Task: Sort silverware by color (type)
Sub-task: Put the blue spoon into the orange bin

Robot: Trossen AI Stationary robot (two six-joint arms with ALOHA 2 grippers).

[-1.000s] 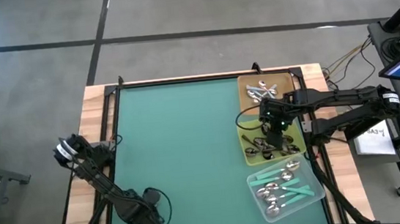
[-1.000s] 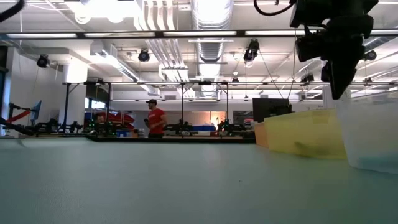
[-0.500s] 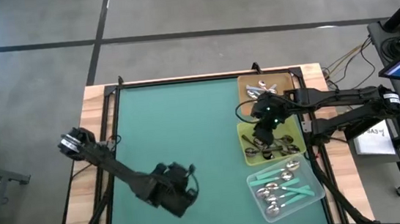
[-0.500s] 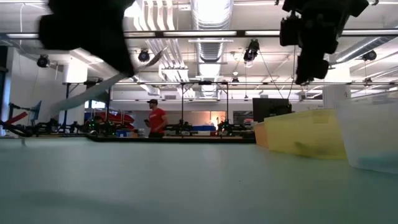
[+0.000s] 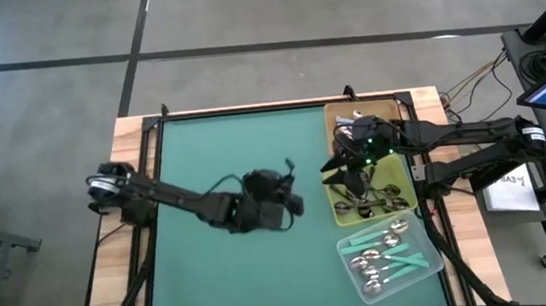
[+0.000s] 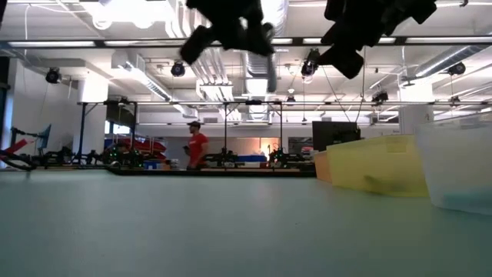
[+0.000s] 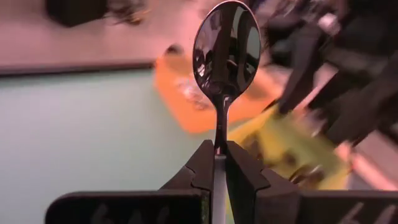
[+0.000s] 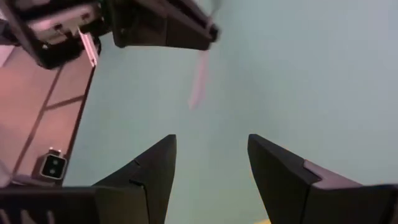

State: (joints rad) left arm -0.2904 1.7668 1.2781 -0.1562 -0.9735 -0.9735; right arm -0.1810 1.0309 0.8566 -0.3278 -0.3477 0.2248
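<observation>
My left gripper [image 5: 293, 206] hangs over the middle of the green mat, shut on a dark spoon [image 7: 226, 43] whose bowl sticks out past the fingertips [image 7: 216, 149] toward the trays. My right gripper [image 5: 341, 163] is open [image 8: 211, 163] and empty, raised by the left edge of the yellow tray [image 5: 404, 193] and facing the left gripper. Dark spoons [image 5: 363, 200] lie in the yellow tray. Silver spoons [image 5: 355, 121] lie in the orange tray, and teal-handled spoons [image 5: 388, 254] in the clear tray. My left gripper pinches the dark spoon's handle [image 7: 217, 140] between its two fingers, which lie along the handle. They come from the table's left, slanting downward. The spoon is lifted clear of the mat, its bowl [image 7: 226, 43] ahead of the fingertips.
Three trays stand in a row along the table's right edge: orange [image 5: 330, 117] at the far end, yellow in the middle, clear [image 5: 426, 259] nearest. The two grippers are close together above the mat's right half. A person [image 6: 197, 146] walks in the room behind.
My left arm has swung fast from the table's near-left corner up and across to the middle, toward the trays, carrying the spoon in the air. My right gripper has risen from over the yellow tray and shifted left, toward the left gripper.
</observation>
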